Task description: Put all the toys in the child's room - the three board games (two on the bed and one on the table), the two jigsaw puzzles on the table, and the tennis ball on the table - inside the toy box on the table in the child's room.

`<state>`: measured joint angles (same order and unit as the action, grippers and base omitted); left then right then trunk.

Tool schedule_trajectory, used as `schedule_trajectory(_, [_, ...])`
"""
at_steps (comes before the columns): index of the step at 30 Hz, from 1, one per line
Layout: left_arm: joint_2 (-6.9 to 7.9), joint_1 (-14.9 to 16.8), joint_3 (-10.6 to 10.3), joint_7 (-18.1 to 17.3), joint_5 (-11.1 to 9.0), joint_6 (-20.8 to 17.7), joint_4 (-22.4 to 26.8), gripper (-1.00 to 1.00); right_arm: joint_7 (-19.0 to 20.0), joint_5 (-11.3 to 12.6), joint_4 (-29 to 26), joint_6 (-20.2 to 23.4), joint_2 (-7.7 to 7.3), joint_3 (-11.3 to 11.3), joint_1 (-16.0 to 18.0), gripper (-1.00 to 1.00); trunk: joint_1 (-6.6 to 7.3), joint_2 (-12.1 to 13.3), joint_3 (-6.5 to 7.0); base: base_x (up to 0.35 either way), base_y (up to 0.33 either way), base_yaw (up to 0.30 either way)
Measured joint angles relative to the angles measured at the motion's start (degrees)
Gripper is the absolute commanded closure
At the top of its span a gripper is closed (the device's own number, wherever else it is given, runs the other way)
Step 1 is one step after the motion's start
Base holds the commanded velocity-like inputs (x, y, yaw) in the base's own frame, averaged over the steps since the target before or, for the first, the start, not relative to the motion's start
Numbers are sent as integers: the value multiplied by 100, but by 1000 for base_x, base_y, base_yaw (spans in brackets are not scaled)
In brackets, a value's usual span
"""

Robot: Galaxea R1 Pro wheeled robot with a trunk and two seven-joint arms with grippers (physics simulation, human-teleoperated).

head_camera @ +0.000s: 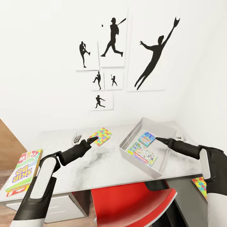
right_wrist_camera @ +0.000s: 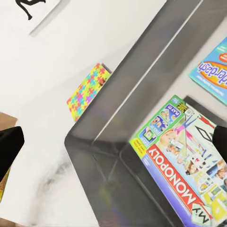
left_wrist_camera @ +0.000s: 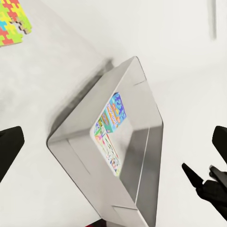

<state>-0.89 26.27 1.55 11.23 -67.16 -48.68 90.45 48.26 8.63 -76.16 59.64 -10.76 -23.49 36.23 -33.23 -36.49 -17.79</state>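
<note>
At the far left of the table (head_camera: 104, 170) we see the Skip-Bo box (head_camera: 23, 170) lying flat at the edge, partly behind our left arm. That arm reaches forward over the table, and the left tool (head_camera: 94, 139) sits just at the near edge of a jigsaw puzzle (head_camera: 101, 136), which lies flat on the table against the wall side. In the left wrist view the tool's two dark fingers (left_wrist_camera: 9, 149) stand wide apart at the picture's edges with nothing between them, so we read it as open and empty; the same view catches a corner of the puzzle (left_wrist_camera: 12, 21) and the toy box (left_wrist_camera: 142, 184) seen from its corner.

Right of the puzzle, well apart from it, the grey toy box (head_camera: 135, 157) rests on the table at an angle. Inside it lie two board games: the Monopoly box (head_camera: 144, 155) nearer us and a smaller blue one (head_camera: 147, 138) toward the wall. The right wrist view shows Monopoly (right_wrist_camera: 182, 165) and the blue game (right_wrist_camera: 213, 71) flat on the box floor.

The right tool (head_camera: 159, 139) hovers above the toy box's right part, near the blue game. Its fingers (right_wrist_camera: 9, 146) also show wide apart at the wrist picture's edges, holding nothing.

At the far right, beside our right arm, a second puzzle (head_camera: 200, 185) lies near the table's corner.
</note>
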Motion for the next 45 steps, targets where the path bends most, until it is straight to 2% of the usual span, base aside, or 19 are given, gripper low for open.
schedule_trajectory(9, [3,-14,2,-194,-6,-9,34,-100,403,21,-872,3,8,12,-577,-100,0,0,0,0,0,0])
schedule_trajectory(16, [46,-30,19,-632,-6,-11,39,-100,713,32,-1234,5,18,21,-855,-100,0,0,0,0,0,0])
schedule_trajectory(27, [67,-57,29,-893,-20,-18,33,-100,849,39,-1387,-179,23,6,-943,-100,0,0,0,0,0,0])
schedule_trajectory(45, [72,-79,46,-971,-26,-30,81,-100,912,32,-1536,-222,25,19,-964,-100,0,0,0,0,0,0])
